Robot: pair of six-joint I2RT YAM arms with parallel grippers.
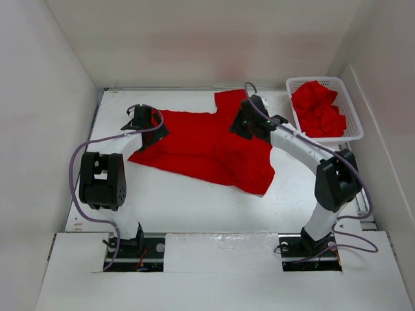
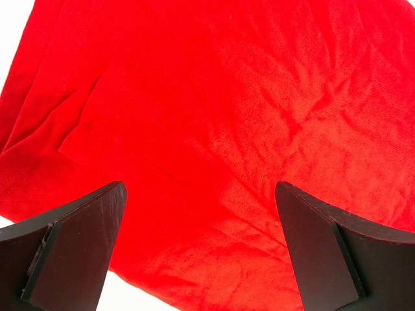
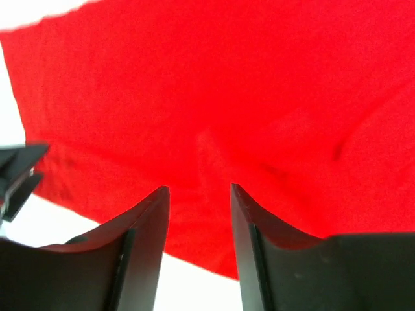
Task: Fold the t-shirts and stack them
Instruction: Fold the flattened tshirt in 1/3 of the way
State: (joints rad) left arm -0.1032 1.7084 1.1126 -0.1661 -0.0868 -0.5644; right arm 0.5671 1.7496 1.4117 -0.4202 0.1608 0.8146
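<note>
One red t-shirt [image 1: 204,146] lies spread and rumpled on the white table, one sleeve toward the back. My left gripper [image 1: 150,123] hangs over its left edge; in the left wrist view [image 2: 201,194] its jaws stand wide apart with red cloth [image 2: 220,116] below them and nothing between them. My right gripper [image 1: 241,124] hangs over the shirt's back right part; in the right wrist view [image 3: 200,191] its jaws stand apart above the cloth [image 3: 214,91], empty. More crumpled red t-shirts [image 1: 318,109] lie in the basket.
A white mesh basket [image 1: 354,123] stands at the back right against the wall. White enclosure walls stand close on the left, back and right. The left arm's elbow [image 1: 102,179] sits over the table's left side.
</note>
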